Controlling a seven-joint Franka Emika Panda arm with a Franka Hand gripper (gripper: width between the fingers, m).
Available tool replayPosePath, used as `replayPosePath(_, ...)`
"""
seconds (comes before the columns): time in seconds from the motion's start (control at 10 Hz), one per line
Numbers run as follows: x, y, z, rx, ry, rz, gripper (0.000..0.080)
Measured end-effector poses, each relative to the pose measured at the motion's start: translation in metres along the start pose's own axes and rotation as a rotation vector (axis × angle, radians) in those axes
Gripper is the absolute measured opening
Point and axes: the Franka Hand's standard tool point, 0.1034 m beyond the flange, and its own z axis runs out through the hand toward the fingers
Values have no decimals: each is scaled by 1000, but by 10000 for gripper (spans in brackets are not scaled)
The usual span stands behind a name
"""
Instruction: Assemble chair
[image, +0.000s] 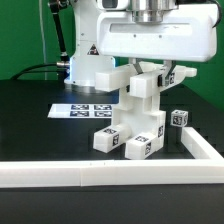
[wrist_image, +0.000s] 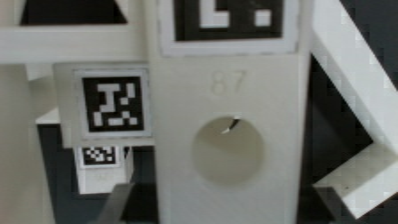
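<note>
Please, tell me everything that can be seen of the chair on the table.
The chair is unfinished: a cluster of blocky white parts, plastic by the look, several bearing black-and-white square tags. It stands on the dark table, beside the marker board and behind the white rail. The claw is at its top part, gripping it. Up close, one flat part shows an oval hole.

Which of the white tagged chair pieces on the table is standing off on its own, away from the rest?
The small block on the exterior view's right, alone on the black table; the others form one cluster in the middle.
</note>
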Motion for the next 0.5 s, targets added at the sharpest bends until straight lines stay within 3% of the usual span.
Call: replayPosePath(0.5,-1,2,9,-11,-3,-1,290)
